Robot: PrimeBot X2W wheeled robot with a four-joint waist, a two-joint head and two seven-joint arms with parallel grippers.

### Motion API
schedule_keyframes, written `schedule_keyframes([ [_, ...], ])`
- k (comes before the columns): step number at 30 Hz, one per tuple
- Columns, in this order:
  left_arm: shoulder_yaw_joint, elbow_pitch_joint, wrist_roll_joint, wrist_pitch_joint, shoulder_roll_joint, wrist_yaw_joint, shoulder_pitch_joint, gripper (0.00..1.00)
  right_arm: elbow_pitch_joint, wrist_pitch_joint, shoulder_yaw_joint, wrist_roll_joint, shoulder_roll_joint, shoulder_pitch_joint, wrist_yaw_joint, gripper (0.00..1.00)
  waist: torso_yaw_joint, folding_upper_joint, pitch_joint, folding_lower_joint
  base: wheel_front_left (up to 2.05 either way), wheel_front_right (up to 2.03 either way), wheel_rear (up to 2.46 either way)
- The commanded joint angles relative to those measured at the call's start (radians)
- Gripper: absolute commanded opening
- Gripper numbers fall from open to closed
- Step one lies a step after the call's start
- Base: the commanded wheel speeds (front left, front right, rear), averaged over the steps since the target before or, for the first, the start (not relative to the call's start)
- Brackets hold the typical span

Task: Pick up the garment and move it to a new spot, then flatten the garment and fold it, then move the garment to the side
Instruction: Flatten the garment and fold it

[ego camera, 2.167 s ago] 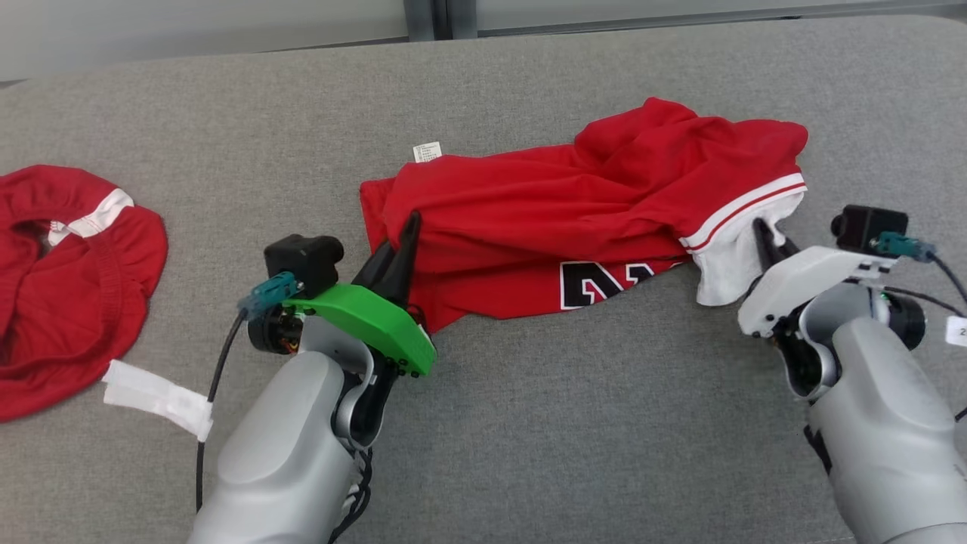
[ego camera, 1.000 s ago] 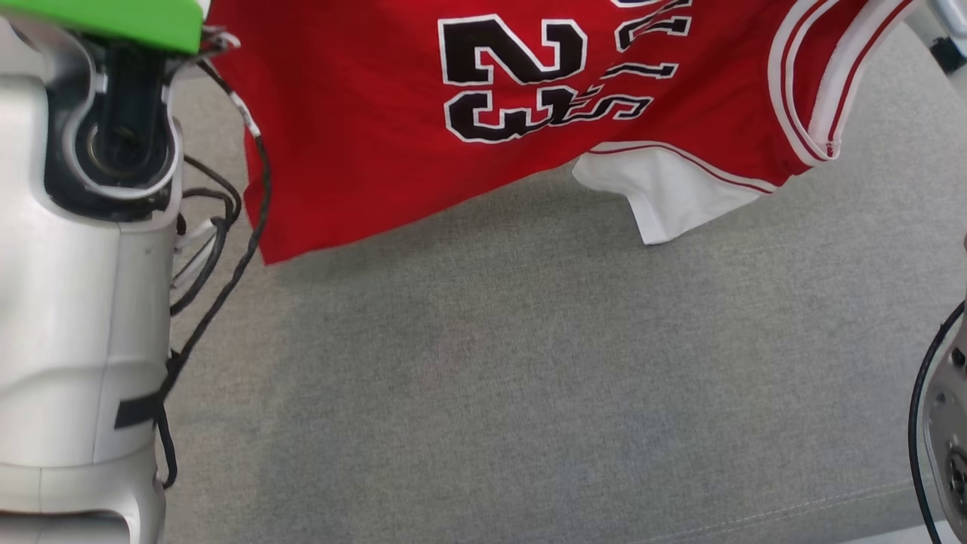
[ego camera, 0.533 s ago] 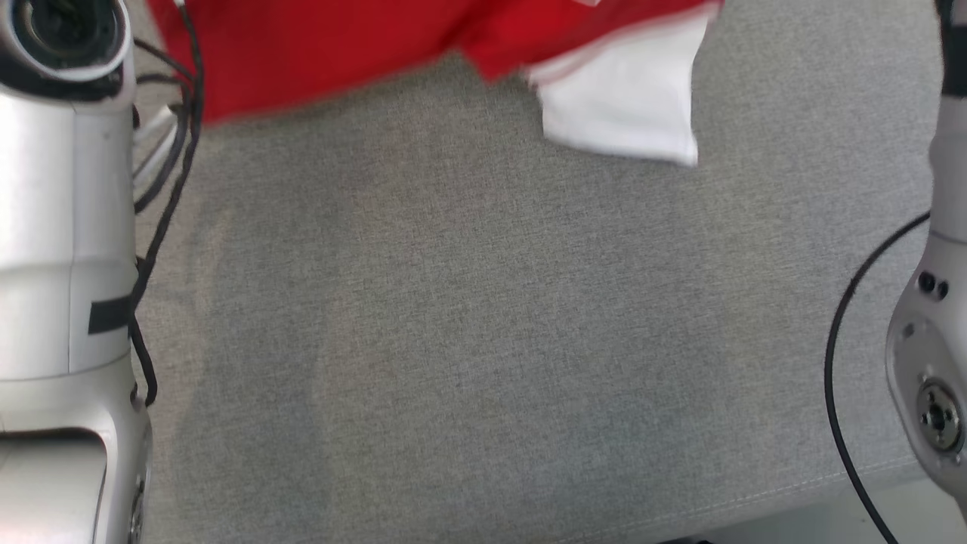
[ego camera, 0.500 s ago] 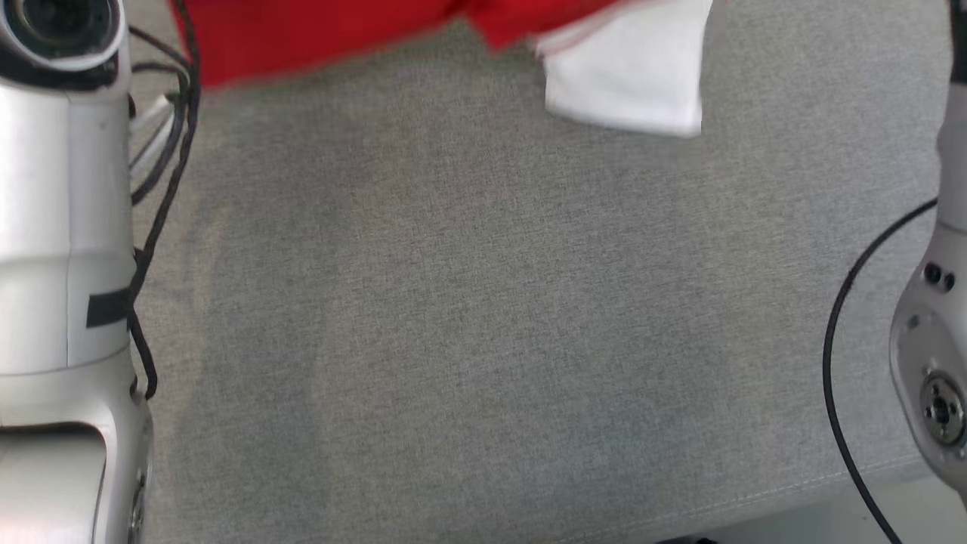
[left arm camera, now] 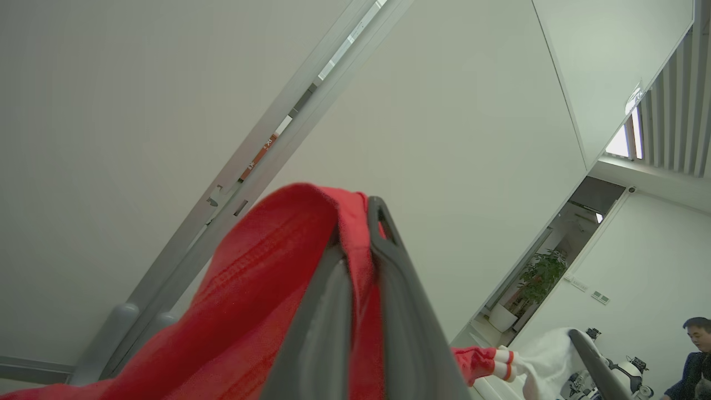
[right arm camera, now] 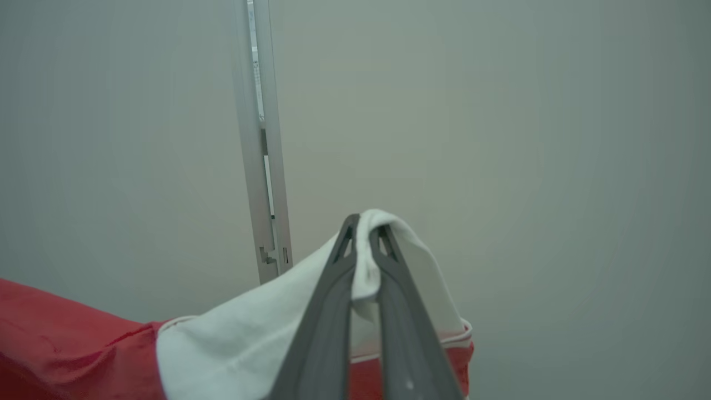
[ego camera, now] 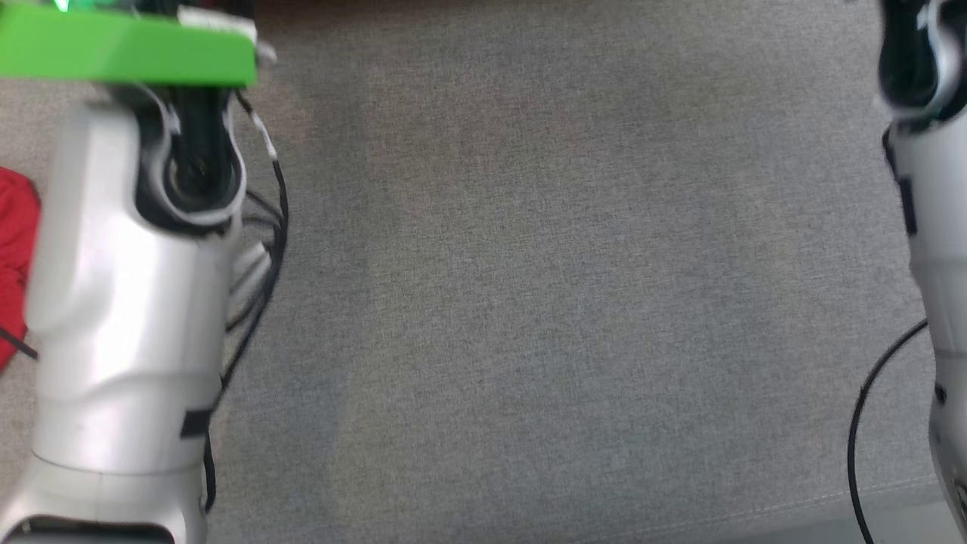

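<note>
Hanging in the air between my two grippers, the garment (left arm camera: 261,289) is stretched out in front of a pale wall (right arm camera: 500,111). My left gripper (left arm camera: 360,222) is clenched on a red edge of it: the cloth folds over the tip of one finger and runs down between the two. My right gripper (right arm camera: 364,225) is clamped on the white panel (right arm camera: 233,339) at the other end, with a white fold pinched between its fingers and the red body trailing off to that view's left. In the left wrist view the garment runs away to the lower right. There its striped trim (left arm camera: 502,364) meets the white panel, and a dark finger of my right gripper rises beside it.

Below, the head view shows the grey table (ego camera: 544,302), somewhat blurred. My left forearm (ego camera: 128,302) stands at the left under its green plate (ego camera: 128,45), with loose cables (ego camera: 264,227) beside it. My right forearm (ego camera: 933,227) is at the right edge, a black cable (ego camera: 852,438) looping below it. A second red cloth (ego camera: 13,249) lies on the table at the far left, partly behind my left forearm.

Behind the garment a metal post (right arm camera: 261,139) runs up the wall. Far off in the left wrist view a potted plant (left arm camera: 541,272) stands by a doorway, and a person (left arm camera: 694,344) shows at the lower right corner.
</note>
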Motion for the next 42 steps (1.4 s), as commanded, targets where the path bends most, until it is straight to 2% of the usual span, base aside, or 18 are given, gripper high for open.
schedule_keyframes([
  [1, -0.019, 0.011, -0.021, 0.0, 0.003, -0.003, 0.051, 0.0, 0.013, 0.014, 0.019, 0.018, -0.023, 0.051, 0.0, 0.0, 0.001, -0.0001, -0.004, -0.0002, 0.0, 0.0, 0.0],
  [6, -0.169, 0.07, -0.12, 0.002, 0.052, -0.003, 0.199, 0.0, 0.01, 0.111, 0.085, 0.127, -0.09, 0.241, 0.0, 0.0, 0.006, -0.0001, -0.041, -0.0002, 0.0, 0.0, 0.0],
  [8, -0.216, 0.061, -0.194, 0.014, 0.068, -0.003, 0.254, 0.0, -0.013, 0.176, 0.101, 0.176, -0.12, 0.325, 0.0, 0.0, 0.009, -0.0001, -0.065, -0.0002, 0.0, 0.0, 0.0],
  [13, -0.305, 0.029, -0.343, 0.103, 0.154, -0.003, 0.379, 0.0, -0.125, 0.329, 0.096, 0.288, -0.184, 0.538, 0.0, 0.0, 0.025, -0.0001, -0.128, -0.0002, 0.0, 0.0, 0.0],
  [17, -0.34, 0.019, -0.403, 0.13, 0.21, -0.003, 0.459, 0.0, -0.22, 0.431, 0.048, 0.329, -0.202, 0.704, 0.0, 0.0, 0.037, -0.0001, -0.175, -0.0002, 0.0, 0.0, 0.0],
  [29, -0.34, 0.07, -0.503, 0.054, 0.249, -0.003, 0.654, 0.0, -0.454, 0.75, -0.116, 0.325, -0.095, 1.11, 0.0, 0.0, 0.046, -0.0001, -0.279, -0.0002, 0.0, 0.0, 0.0],
  [42, -0.336, 0.077, -0.5, 0.023, 0.294, 0.004, 0.814, 0.0, -0.647, 1.036, -0.28, 0.31, 0.057, 1.347, 0.0, 0.0, 0.028, -0.0001, -0.307, -0.0002, 0.0, 0.0, 0.0],
])
